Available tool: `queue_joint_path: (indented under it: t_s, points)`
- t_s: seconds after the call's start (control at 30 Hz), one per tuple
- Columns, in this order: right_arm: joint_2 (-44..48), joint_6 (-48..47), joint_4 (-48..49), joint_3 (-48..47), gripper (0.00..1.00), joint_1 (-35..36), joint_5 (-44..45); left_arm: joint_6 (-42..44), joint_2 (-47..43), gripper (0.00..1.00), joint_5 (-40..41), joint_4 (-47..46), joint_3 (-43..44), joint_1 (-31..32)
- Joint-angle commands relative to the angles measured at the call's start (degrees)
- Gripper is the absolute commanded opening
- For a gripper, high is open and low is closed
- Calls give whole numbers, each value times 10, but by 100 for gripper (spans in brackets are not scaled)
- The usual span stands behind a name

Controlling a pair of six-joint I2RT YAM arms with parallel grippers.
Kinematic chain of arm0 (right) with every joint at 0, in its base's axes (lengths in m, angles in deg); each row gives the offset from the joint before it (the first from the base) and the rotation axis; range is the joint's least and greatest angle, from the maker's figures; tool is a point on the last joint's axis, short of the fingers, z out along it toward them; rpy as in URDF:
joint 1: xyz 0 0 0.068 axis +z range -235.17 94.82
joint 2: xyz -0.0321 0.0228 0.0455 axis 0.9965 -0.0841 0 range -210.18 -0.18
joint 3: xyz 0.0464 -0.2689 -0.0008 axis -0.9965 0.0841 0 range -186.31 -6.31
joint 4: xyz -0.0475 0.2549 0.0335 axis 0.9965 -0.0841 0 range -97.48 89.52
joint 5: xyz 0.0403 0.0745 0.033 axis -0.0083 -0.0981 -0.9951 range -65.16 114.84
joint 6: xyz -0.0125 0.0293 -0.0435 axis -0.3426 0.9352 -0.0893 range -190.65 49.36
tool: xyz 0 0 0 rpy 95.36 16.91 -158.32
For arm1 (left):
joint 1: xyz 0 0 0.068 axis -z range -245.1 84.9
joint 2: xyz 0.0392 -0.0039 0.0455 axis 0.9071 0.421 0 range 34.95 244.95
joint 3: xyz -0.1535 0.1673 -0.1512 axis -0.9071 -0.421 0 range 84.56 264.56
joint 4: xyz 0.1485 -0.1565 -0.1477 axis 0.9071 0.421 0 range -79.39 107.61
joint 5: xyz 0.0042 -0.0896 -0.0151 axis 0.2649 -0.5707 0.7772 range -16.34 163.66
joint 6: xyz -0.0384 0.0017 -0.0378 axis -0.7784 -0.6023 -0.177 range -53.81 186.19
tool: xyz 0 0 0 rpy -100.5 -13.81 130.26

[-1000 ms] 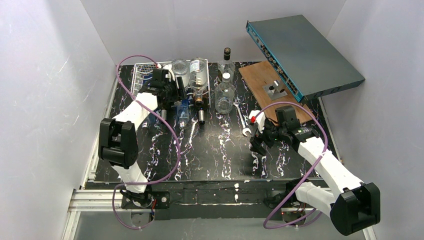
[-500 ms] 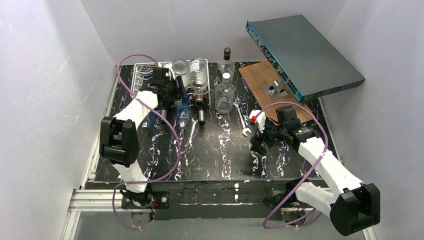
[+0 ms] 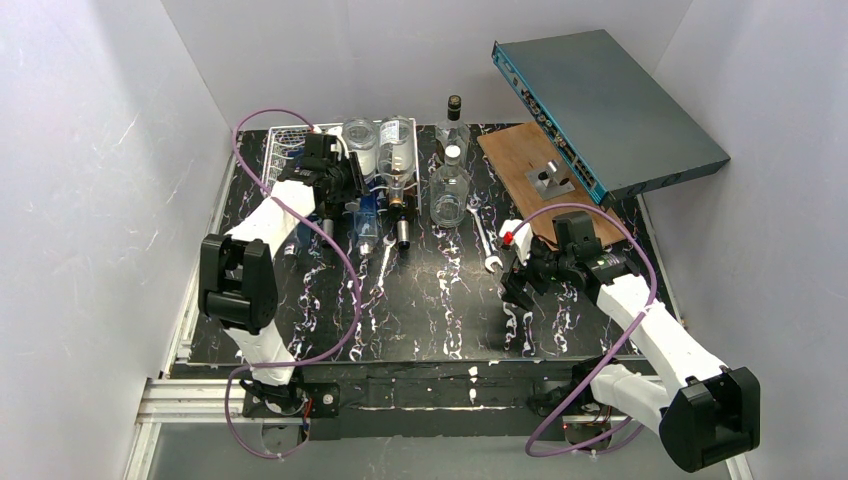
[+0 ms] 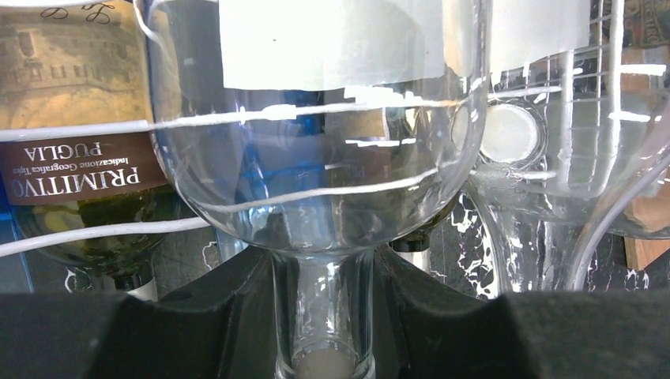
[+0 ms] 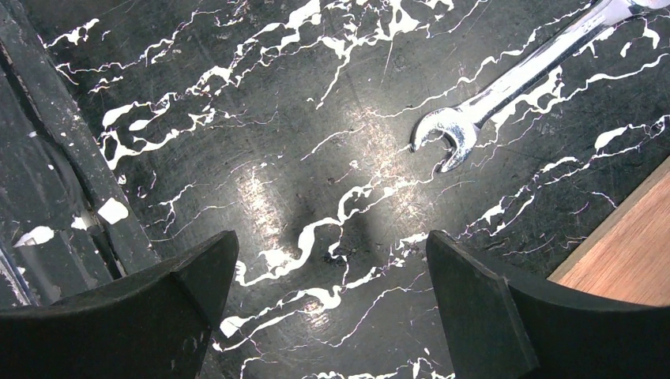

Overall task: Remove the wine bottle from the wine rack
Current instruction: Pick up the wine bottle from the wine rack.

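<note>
right claw [image 5: 328, 260] is released, jaws wide, hanging over the table [image 5: 237, 118] near the wrench [image 5: 506, 87] and the corner of the wooden board [image 5: 624, 253]. it's well apart from the job, so I'd leave it parked. left claw [image 4: 322, 316] is clenched on the neck of the wine bottle [image 4: 316, 158], a finger on each side just under the shoulder, pale mouth end showing between them. the bottle is clear glass and lies on its side in the wine rack [image 3: 283, 136], neck toward the arms, with thin rack wires crossing its body. step in hand looks like the pull-out, grip made and bottle not yet off. my read: draw it straight back along its own axis and keep it level, lifting only enough for the shoulder to clear the front wire. the neck is smooth and round, so expect slip or roll. the body will likely sag once the rack stops carrying it, so go slow. a labelled bottle [image 4: 71, 158] sits just beside it and another clear bottle [image 4: 553, 158] on the other side; can't tell if they touch. any sideways swing probably drags them, so no yaw until the base is out.
</note>
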Motion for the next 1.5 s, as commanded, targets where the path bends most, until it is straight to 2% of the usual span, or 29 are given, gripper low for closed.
queue_joint_path:
  t_s: [0.0,0.63,1.47]
  points:
    - [12,-7,12,3,98,-5,-9,37,-52,0,17,-12,26,-1]
    - [12,-7,12,4,98,-11,-12,33,-111,0,46,-37,30,-8]
    - [10,-9,12,4,98,-14,-15,36,-174,0,27,-26,26,-14]
